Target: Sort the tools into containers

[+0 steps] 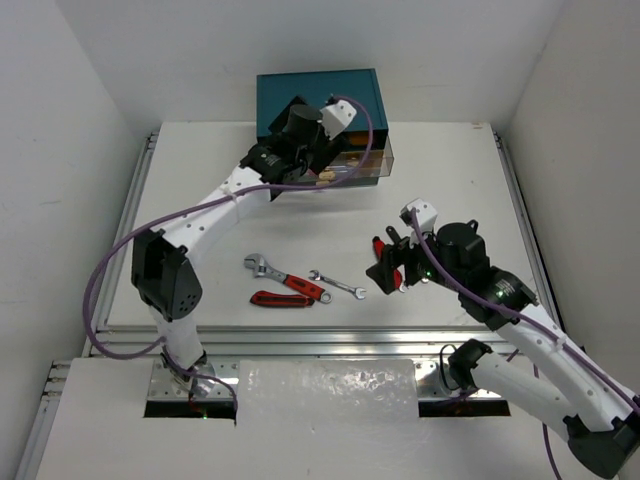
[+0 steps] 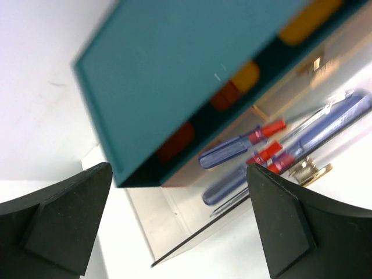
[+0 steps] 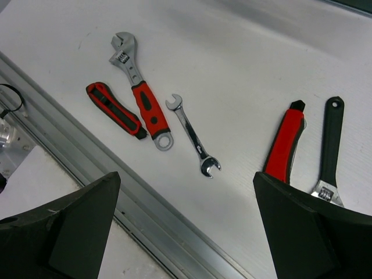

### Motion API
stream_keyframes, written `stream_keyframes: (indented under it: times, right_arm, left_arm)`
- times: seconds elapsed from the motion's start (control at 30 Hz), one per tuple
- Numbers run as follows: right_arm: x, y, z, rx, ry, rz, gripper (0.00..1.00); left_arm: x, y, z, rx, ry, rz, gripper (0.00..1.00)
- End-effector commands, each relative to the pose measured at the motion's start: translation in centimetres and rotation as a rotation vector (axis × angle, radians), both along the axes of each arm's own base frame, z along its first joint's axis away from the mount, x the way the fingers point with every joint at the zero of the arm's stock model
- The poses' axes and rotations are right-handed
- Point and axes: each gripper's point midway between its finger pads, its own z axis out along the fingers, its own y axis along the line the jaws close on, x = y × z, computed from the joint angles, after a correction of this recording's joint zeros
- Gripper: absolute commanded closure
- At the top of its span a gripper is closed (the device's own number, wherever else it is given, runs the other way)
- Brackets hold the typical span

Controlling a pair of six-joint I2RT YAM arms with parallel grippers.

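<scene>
Left hand released above the open drawer; lifting away could, seemingly, clip the chest. Right hand spread, empty.

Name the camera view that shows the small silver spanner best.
Right wrist view: the silver spanner lies whole and close, both ends sharp. The top external view shows the spanner too, but tiny, right of the red-handled wrench. The left wrist view misses it, facing the teal chest.
</scene>
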Motion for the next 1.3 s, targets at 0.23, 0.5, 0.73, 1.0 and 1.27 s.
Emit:
stream_keyframes:
  times: [0.23,0.5,0.73,1.0,1.27]
  right_arm:
    - [7.6,4.0,2.6,0.245,-0.007,-0.167,0.45]
    - [19.0,9.0,1.1,0.198,-0.058,-0.264,0.96]
    - [24.4,11.2,0.8,0.14,-0.085,-0.284,1.0]
    - [28.2,14.6,0.1,0.131,-0.084,-0.231,1.0]
    - [31.8,17.6,-0.7,0.118,-0.133,-0.167,1.0]
  left_arm:
    - [-10.5,8.1,13.4,-0.855,-0.237,0.422,0.0]
    - [-21.4,10.1,0.0,-0.895,0.029,0.271,0.0]
    - [-25.3,9.4,-4.0,-0.888,0.147,0.137,0.0]
    - [-25.8,9.9,-2.9,-0.932,0.095,0.113,0.0]
    - [-25.6,8.5,-3.9,-0.901,0.16,0.062,0.0]
